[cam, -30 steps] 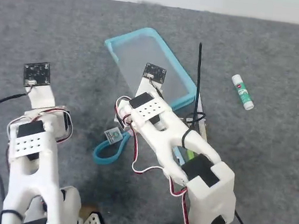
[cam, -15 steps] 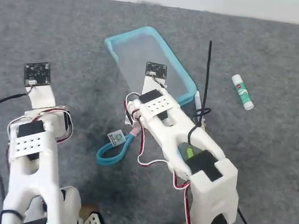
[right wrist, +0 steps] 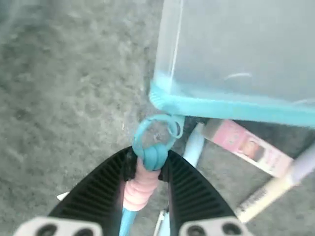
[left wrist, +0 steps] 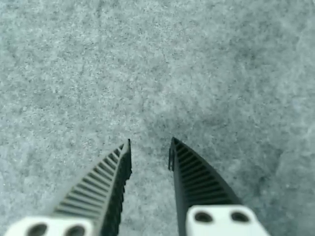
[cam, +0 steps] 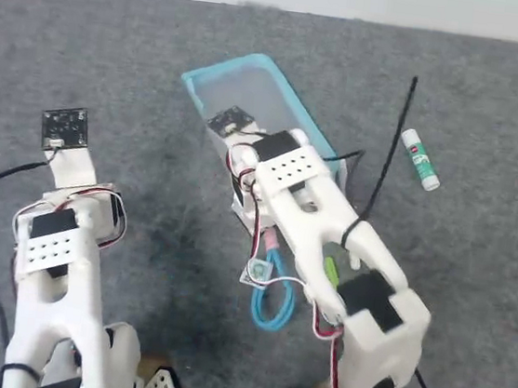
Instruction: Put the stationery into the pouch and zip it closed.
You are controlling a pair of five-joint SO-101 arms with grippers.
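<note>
Two risks stand out. The left gripper [left wrist: 150, 142] hangs over bare carpet [left wrist: 74, 59] with its jaws parted and nothing between them. It is well apart from the pouch [cam: 252, 90], so nothing anchors the bag. The right gripper [right wrist: 147, 155] is clamped on the pink-and-blue strap [right wrist: 155, 135] at the pouch's teal corner. I judge that a tug there could drag the light pouch along rather than run the zip, or the thin loop could slip from the jaws. Closing now would also shut the stationery out. A pink-labelled piece [right wrist: 241, 145] and a pale pen [right wrist: 275, 189] lie on the carpet just beside the pouch's edge, and the glue stick [cam: 420, 159] lies well apart at far right. The small tag [cam: 258, 271] on the strap, the pink label and the glue stick's red-and-green band carry print too small to read.
</note>
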